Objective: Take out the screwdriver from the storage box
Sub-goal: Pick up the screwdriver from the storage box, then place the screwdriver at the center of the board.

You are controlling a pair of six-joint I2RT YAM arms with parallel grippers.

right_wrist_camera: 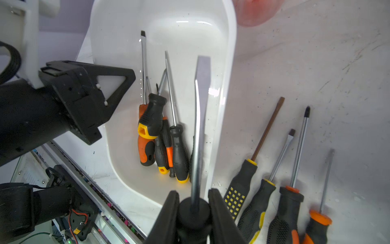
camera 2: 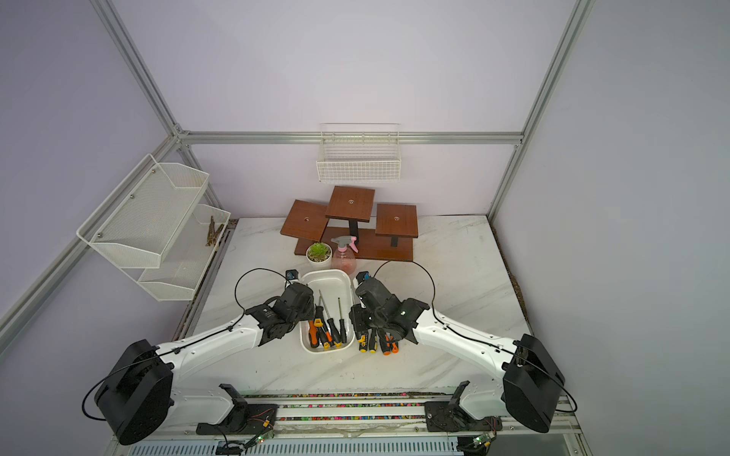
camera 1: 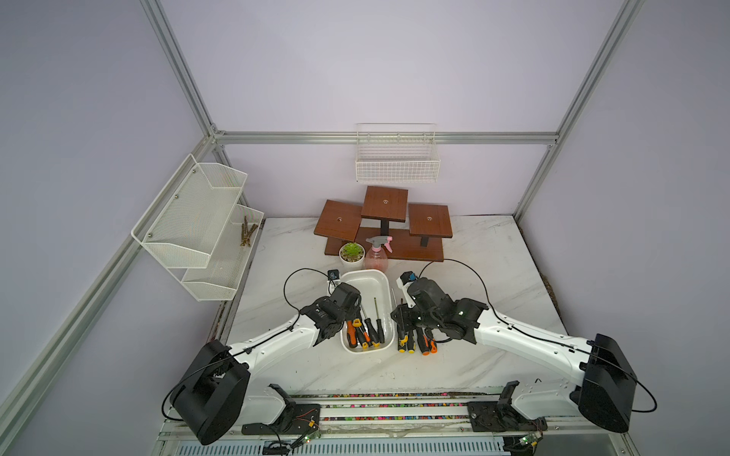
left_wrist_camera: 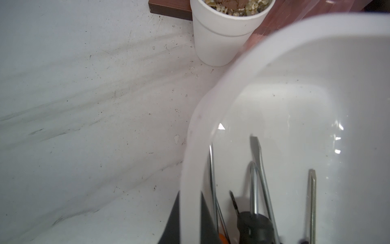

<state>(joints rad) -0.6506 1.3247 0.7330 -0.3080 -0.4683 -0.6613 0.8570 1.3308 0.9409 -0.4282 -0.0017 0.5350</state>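
The right tool (right_wrist_camera: 194, 202) is clamped on the black handle of a flat-blade screwdriver (right_wrist_camera: 198, 126), whose shaft points out ahead of the fingers. In both top views this tool sits just right of the right rim of the storage box (camera 1: 365, 272), at lower middle of the frame, over the counter (camera 1: 493, 276) rather than over the inside of the box. Whether the held blade touches the rim cannot be told.

The left tool (left_wrist_camera: 190, 224) is closed on the box's left wall, one dark finger outside and one inside, with the white rim pinched between them.

The box lies flat on the counter between the two arms. Several loose screwdrivers (camera 1: 365, 331) with black, orange and yellow handles are piled in its near end, shafts pointing to the far end.

Just right of the box, a row of four screwdrivers (right_wrist_camera: 274, 190) lies on the counter, handles toward the robot.

Beyond the box stand a potted plant (camera 1: 351, 252), a pink spray bottle (camera 1: 377, 256) and a wooden stand (camera 1: 385, 203).
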